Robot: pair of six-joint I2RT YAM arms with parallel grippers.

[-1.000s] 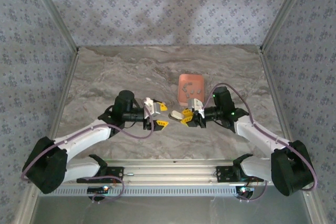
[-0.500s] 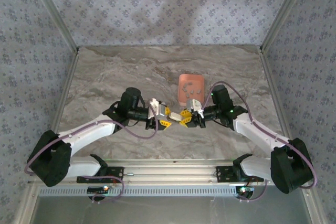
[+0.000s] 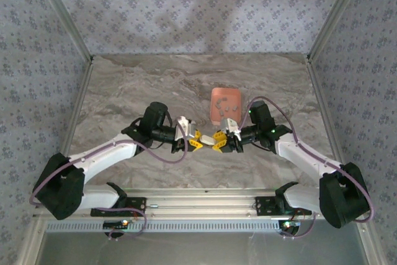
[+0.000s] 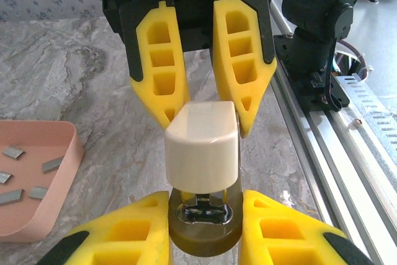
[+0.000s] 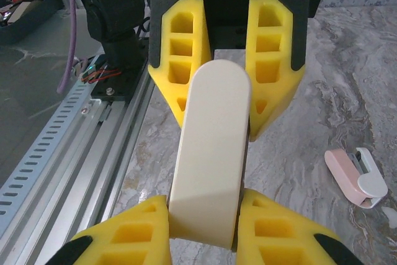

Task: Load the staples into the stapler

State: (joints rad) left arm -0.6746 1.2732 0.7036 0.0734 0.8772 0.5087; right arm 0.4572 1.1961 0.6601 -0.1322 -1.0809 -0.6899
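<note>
The stapler [image 3: 206,139], cream on top with a brown base, hangs between the two grippers well above the table. My left gripper [image 4: 205,231] is shut on the brown base's front end, below the cream nose [image 4: 201,147]. My right gripper [image 5: 205,224] is shut on the rear end of the stapler [image 5: 214,141]. In the top view the left gripper [image 3: 197,140] and right gripper [image 3: 217,139] face each other closely. Several small grey staples [image 4: 53,164] lie in the salmon tray [image 4: 59,184]; the tray [image 3: 216,98] sits just behind the grippers.
A small pink and white object [image 5: 356,175] lies on the marble beside the right gripper. The metal rail [image 4: 347,122] with the arm bases runs along the near edge. Patterned walls enclose the table on three sides.
The left gripper moved right up to the stapler and shut on its front end. The right gripper kept its hold and barely moved.
</note>
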